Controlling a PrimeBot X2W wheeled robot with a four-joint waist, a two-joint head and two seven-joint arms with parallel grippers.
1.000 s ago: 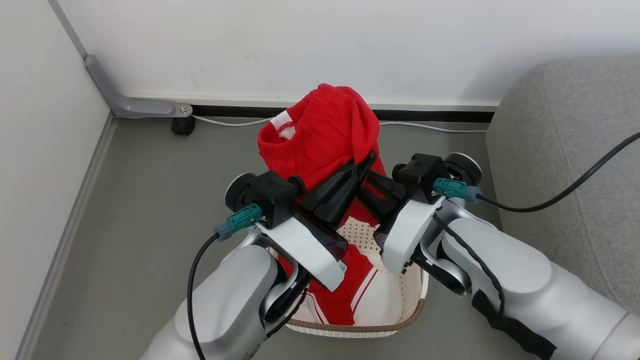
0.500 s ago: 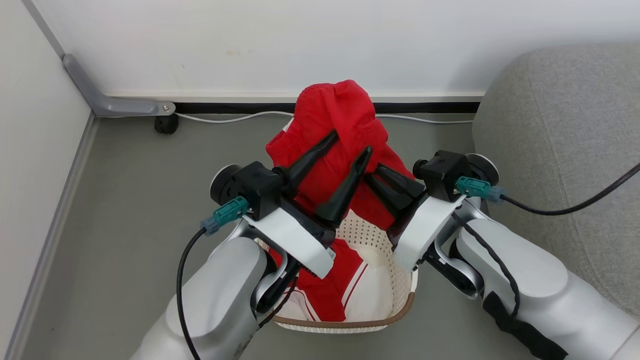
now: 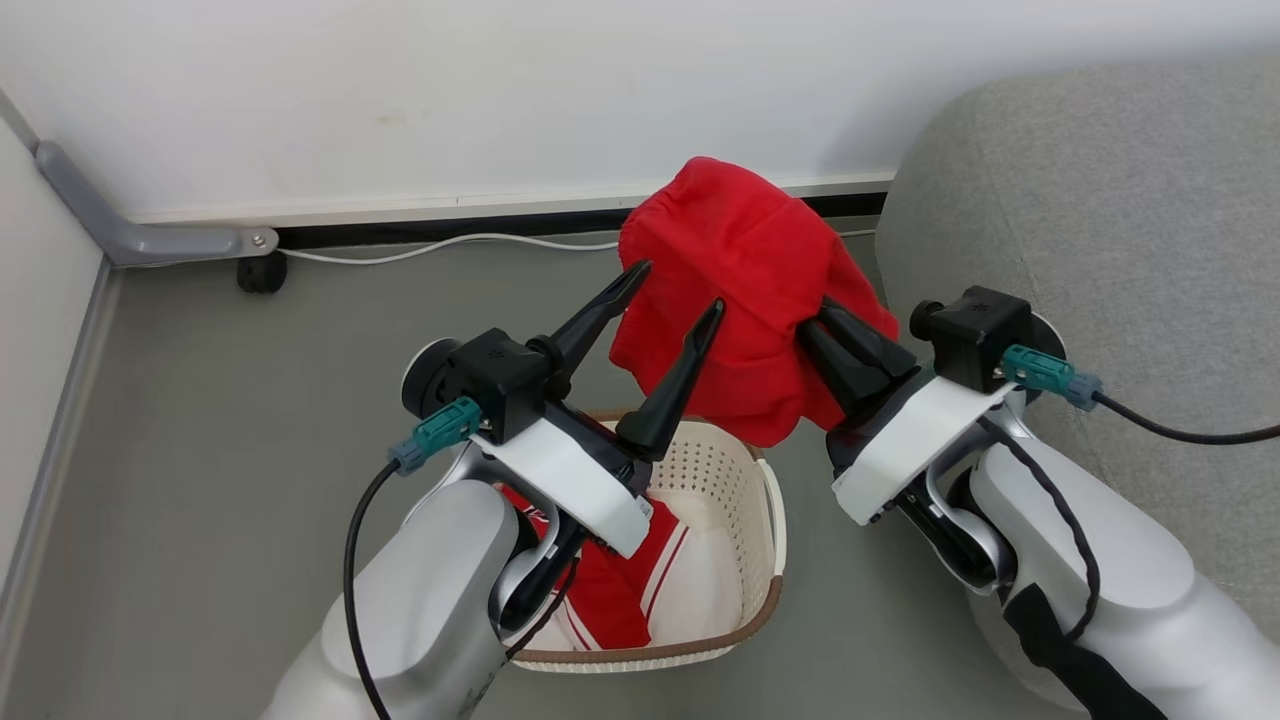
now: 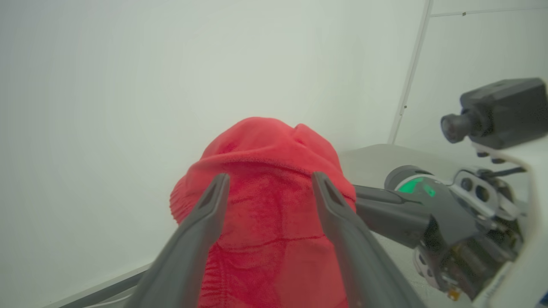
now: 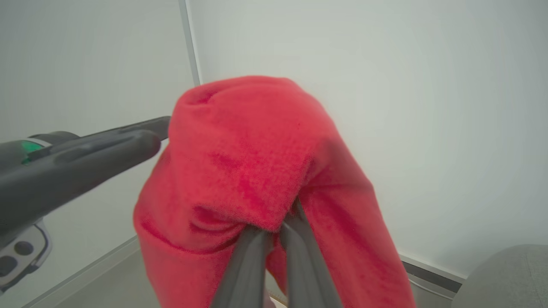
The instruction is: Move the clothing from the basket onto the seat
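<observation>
Carrying: red garment [image 3: 750,260] pinched by right gripper [image 3: 812,318] above the basket [image 3: 715,470]; left gripper [image 3: 682,287] spread, gripping nothing. Next, likely: swing from the basket over the seat [image 3: 1100,200], release.

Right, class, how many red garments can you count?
2: a red garment in the right claw, out of the basket; a striped red one inside. More may lie hidden.

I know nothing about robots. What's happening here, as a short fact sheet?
held: red garment, lifted clear of the basket
right gripper: jaws shut on the garment
left gripper: jaws open, beside the garment
in basket: red and white clothing
basket place: on the floor, between the arms
sofa: grey, on the robot's right
</observation>
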